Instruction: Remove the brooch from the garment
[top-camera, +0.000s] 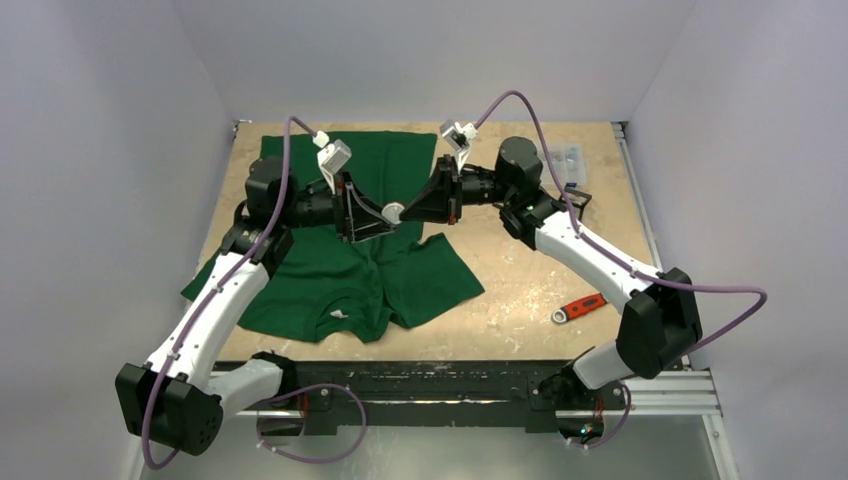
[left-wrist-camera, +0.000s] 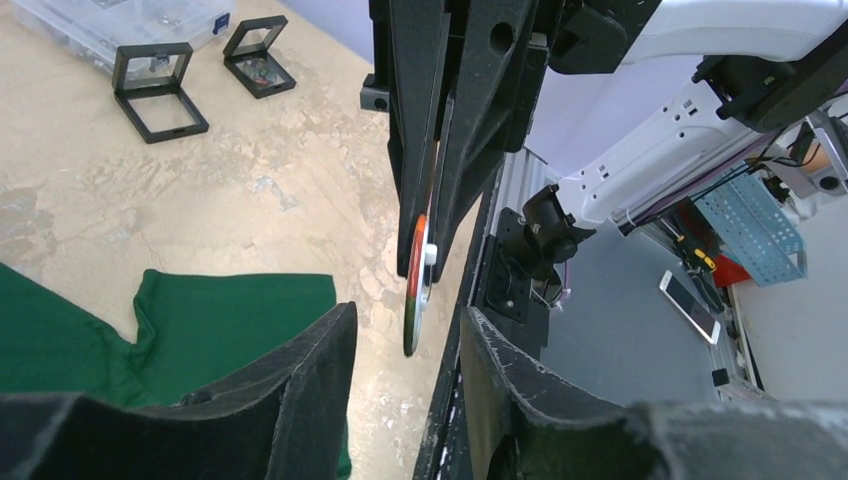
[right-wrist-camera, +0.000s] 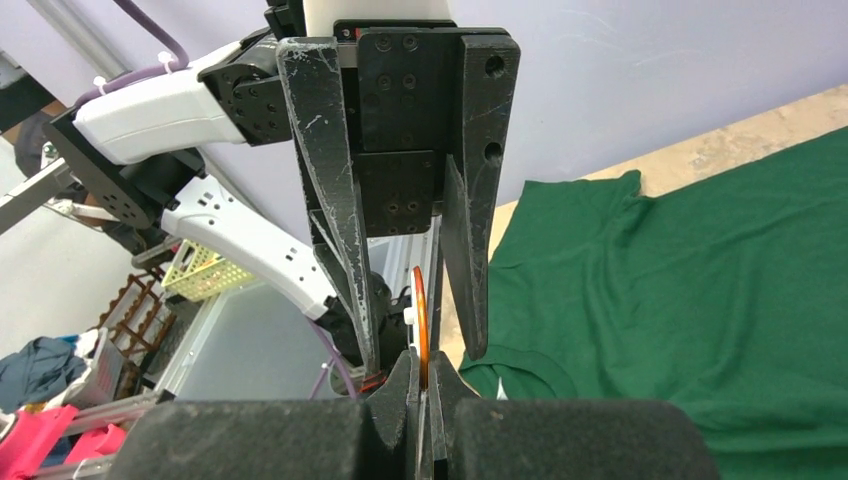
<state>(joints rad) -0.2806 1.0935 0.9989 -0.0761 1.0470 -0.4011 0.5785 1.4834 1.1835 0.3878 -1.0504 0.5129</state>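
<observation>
1 tan table carries the garment, a dark green T-shirt spread out with its neck toward the arm bases. 2 grippers meet tip to tip above the garment's middle. Left gripper has its fingers spread, 1 on either side of the brooch, neither touching it. Right gripper is clamped on the brooch, a thin round disc seen edge-on, held in the air above the garment with no cloth on it. 1 red-handled wrench lies right of the garment, well apart. 2 small black frames sit on the table past the garment's edge
</observation>
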